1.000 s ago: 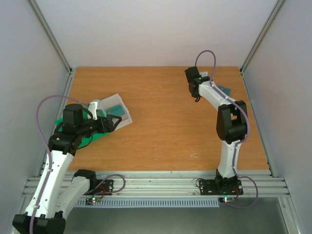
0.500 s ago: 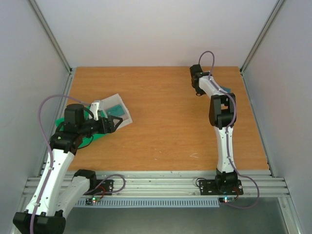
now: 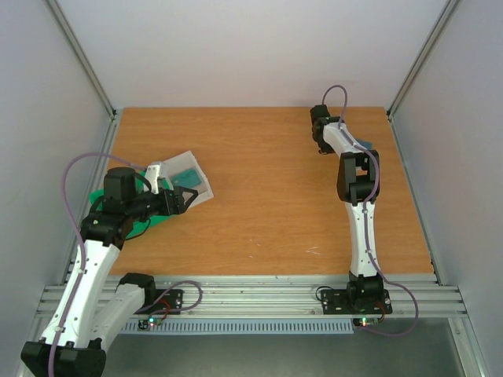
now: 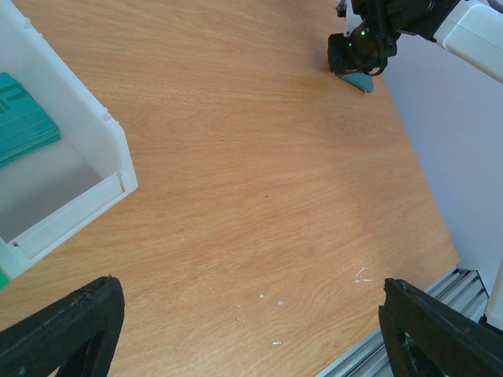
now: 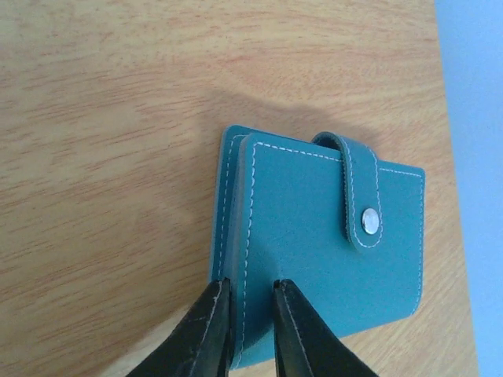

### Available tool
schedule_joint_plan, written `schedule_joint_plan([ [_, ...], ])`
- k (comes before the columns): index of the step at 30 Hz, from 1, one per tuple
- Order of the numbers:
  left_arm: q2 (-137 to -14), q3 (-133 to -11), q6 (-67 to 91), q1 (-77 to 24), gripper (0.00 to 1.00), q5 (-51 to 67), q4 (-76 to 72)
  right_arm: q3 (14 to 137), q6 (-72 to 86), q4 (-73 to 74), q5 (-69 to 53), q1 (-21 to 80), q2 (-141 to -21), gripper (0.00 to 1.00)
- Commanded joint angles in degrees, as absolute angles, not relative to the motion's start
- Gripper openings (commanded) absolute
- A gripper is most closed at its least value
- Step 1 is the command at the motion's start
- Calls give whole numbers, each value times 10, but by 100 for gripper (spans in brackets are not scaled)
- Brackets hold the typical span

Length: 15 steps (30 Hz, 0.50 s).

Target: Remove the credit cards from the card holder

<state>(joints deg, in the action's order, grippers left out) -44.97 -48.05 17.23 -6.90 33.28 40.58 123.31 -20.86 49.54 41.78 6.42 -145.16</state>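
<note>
The card holder [image 5: 322, 243] is a teal-blue wallet lying closed on the table, its strap snapped down. It also shows in the left wrist view [image 4: 361, 82], far right, under the right gripper. My right gripper [image 5: 251, 314] is nearly closed, its two fingers pinching the near edge of the wallet's top cover. In the top view it is at the far right [image 3: 321, 146]. A teal credit card [image 4: 23, 118] lies in the clear whitish tray [image 4: 94, 200]. My left gripper [image 3: 185, 199] is open and empty beside that tray. No other cards show.
A green tray [image 3: 118, 210] lies under the left arm, beside the whitish tray [image 3: 203, 192]. The enclosure walls stand close to the table's left, right and far edges. A metal rail [image 4: 440, 314] runs along the near edge.
My right arm has swung its gripper right and down to the card holder. My left arm has barely moved.
</note>
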Motion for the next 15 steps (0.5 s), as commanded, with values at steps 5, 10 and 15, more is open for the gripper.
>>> schedule_joint_plan([
  [5,-447,-482,157,-71,89,344,395,1220,-219,487,413,63,-1443,2],
  [10,-447,-480,158,-71,89,337,395,1152,-202,466,395,69,-1392,1],
  [15,-454,-482,156,-71,89,343,398,1075,-170,464,354,84,-1335,1],
])
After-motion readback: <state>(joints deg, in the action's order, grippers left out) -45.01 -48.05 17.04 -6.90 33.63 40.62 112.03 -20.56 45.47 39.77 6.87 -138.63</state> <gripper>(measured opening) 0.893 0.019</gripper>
